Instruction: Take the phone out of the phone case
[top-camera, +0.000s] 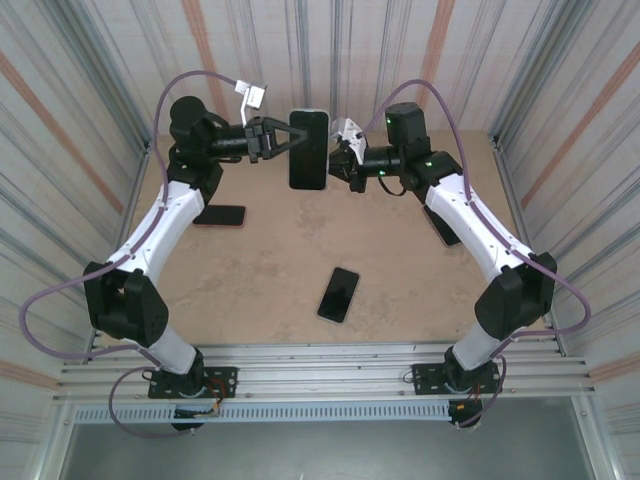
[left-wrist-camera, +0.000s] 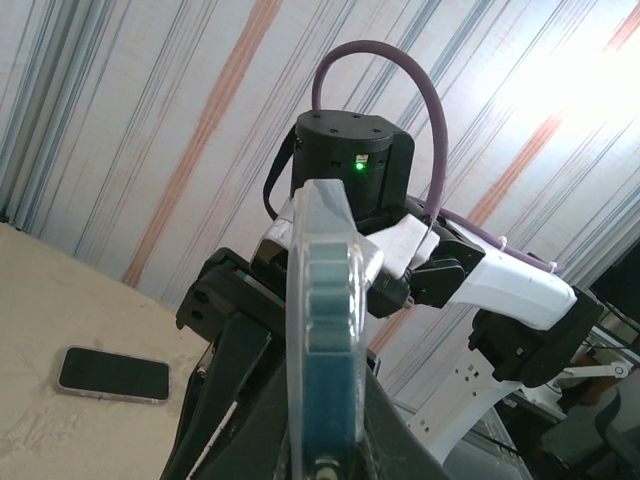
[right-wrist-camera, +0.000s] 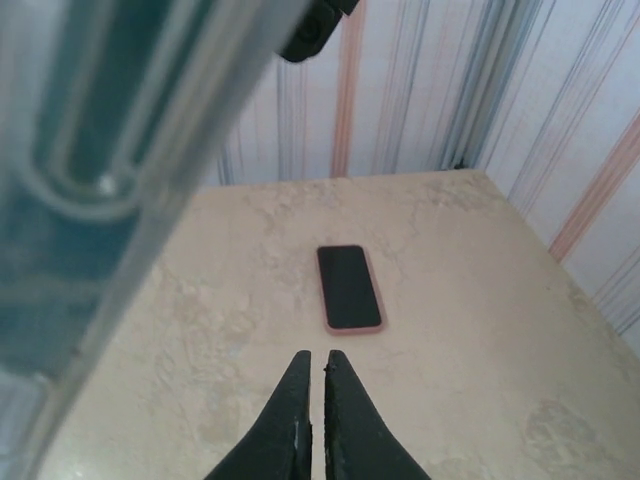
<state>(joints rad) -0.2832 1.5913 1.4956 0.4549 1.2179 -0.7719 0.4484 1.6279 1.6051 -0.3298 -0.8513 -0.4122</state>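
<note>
The teal-sided phone (left-wrist-camera: 330, 330) sits fully inside the transparent plastic phone case (left-wrist-camera: 320, 215), held upright in the air above the far part of the beige table (top-camera: 400, 290). The left gripper (top-camera: 277, 140) is clamped on the case's left edge. The right gripper (right-wrist-camera: 315, 362), fingers pressed together on nothing, is just beside the case's right edge. A black phone in a pink case (right-wrist-camera: 350, 288) lies flat on the table.

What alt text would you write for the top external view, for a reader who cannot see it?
The left tool grips a cased phone raised above the table, and the shut right tool sits at its other edge. A loose phone lies mid-table and another phone by the left arm.
</note>
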